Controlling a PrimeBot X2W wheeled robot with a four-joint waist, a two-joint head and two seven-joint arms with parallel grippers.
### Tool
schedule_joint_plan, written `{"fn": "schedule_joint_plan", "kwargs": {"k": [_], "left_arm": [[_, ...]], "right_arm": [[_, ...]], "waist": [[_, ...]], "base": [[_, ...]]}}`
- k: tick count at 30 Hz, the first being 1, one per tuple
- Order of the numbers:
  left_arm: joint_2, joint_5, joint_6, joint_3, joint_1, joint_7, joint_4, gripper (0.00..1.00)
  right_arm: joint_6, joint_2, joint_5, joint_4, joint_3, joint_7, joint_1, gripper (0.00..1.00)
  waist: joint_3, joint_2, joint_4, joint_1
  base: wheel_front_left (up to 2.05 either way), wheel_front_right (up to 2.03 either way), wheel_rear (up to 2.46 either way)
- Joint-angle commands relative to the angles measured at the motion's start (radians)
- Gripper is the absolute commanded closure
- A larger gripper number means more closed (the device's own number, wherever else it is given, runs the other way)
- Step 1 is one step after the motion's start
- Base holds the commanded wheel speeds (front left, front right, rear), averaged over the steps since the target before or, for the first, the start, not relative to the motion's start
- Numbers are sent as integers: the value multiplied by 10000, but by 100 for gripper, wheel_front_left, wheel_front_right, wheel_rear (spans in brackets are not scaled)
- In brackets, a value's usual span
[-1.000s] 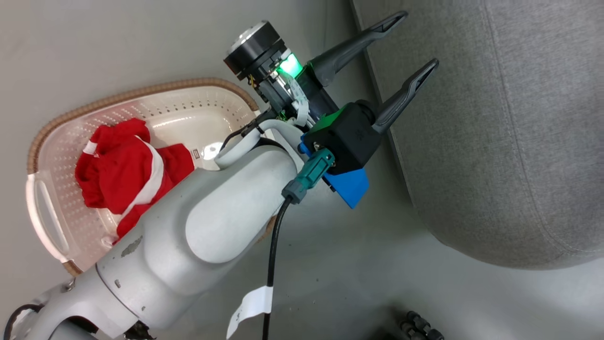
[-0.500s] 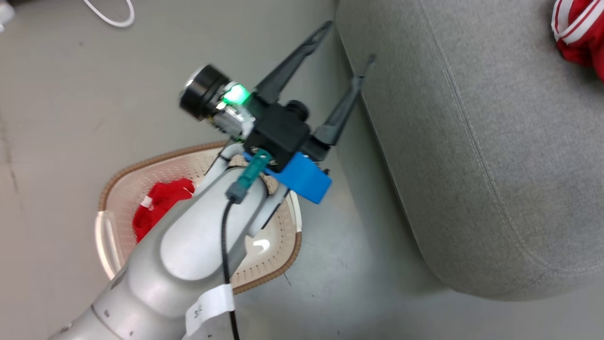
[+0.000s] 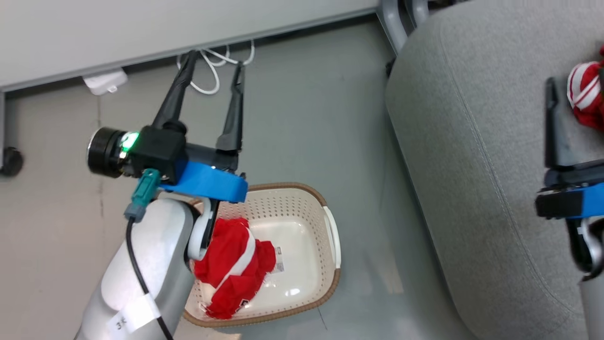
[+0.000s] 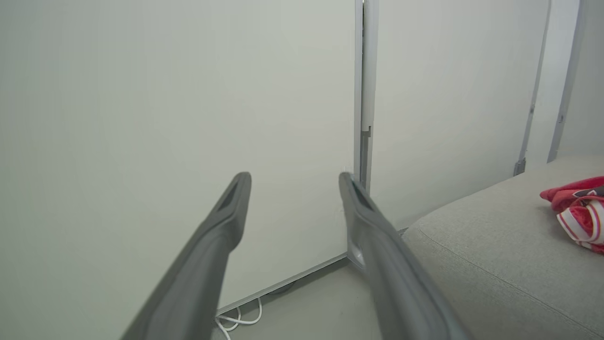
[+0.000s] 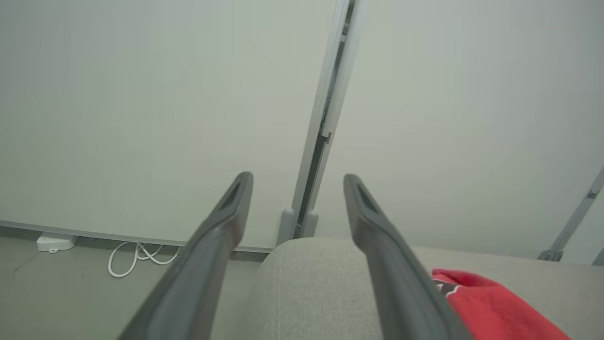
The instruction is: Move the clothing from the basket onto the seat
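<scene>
Red cloth lies in two places: a crumpled garment [image 3: 233,269] in the basket [image 3: 331,236] at lower centre, and a second garment [image 3: 584,94] on the grey sofa [image 3: 472,179] at the right edge. The left gripper [image 3: 213,71] points up the frame over bare floor [image 3: 306,118], its forearm crossing the basket's left rim, fingers spread and empty. Beyond its tips lie a white cable [image 5: 141,252] and the wall's foot. The right gripper [image 5: 297,182] hangs over the sofa just beside the second garment, wide apart and holding nothing.
</scene>
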Motion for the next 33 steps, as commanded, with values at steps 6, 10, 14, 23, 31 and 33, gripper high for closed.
{"fn": "schedule_joint_plan", "kwargs": {"k": [6,10,14,23,31,33], "left_arm": [[-191,365,-244,1117,1112,-24,-127,0],[-353,539,-434,1767,1804,-26,-198,0],[-517,720,-685,2412,2531,-24,-331,0],[-885,1133,-1272,3406,3911,-25,-501,0],[-1092,1354,-1613,3778,4609,-26,-384,0],[-1130,1394,-1659,3835,4714,-26,-342,0]], "right_arm": [[1,446,130,356,928,-38,123,0],[1,740,232,526,1247,-38,443,0],[1,989,219,623,1359,-38,862,0],[1,1413,313,674,1043,-38,2025,0],[1,1682,358,711,821,-38,2840,0],[1,1743,381,769,753,-38,3036,0]], "waist": [[-1029,0,627,1],[-1441,0,794,1],[-1823,0,897,1],[-2495,0,1060,1],[-2777,0,1197,1],[-2841,0,1255,1]], "base": [[0,0,0],[0,0,0],[0,0,0],[0,0,0],[0,0,0],[0,0,0]]}}
